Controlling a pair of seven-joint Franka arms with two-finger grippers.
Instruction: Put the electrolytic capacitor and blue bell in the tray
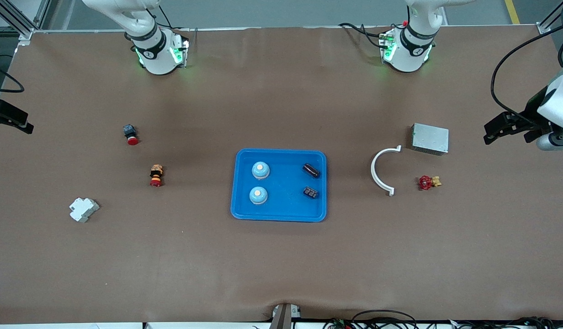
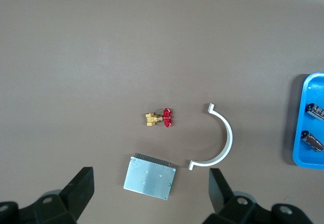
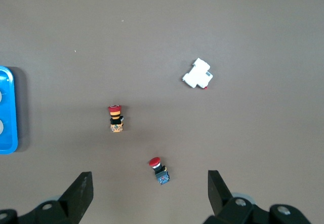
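**Inspection: tray loaded, both arms drawn back**

The tray (image 1: 280, 184) sits near the middle of the table (image 1: 281, 265). Inside it lie two blue bells (image 1: 260, 170) (image 1: 258, 195) along the edge toward the right arm's end, and two dark cylindrical capacitors (image 1: 311, 170) (image 1: 310, 192) along the edge toward the left arm's end. All four rest apart from one another and inside the rim.

The left gripper (image 2: 149, 193) hangs over the table's edge at the left arm's end, jaws wide and empty, above the grey metal box (image 2: 150, 176). The right gripper (image 3: 149, 193) is over the table's edge at the right arm's end, jaws likewise wide and empty, above the red-capped button (image 3: 158, 170).

Judgement: the placing appears complete, with nothing of the task left on the bare table. The step in hand is a clean retreat. Done well, it means holding both arms high and clear of the tray, so no cable or finger nudges it (the capacitors, being round, could roll if the tray is knocked).

Unrelated items: white curved clamp (image 1: 383, 170), brass valve (image 1: 428, 182), white breaker (image 1: 83, 209), striped button (image 1: 156, 175).
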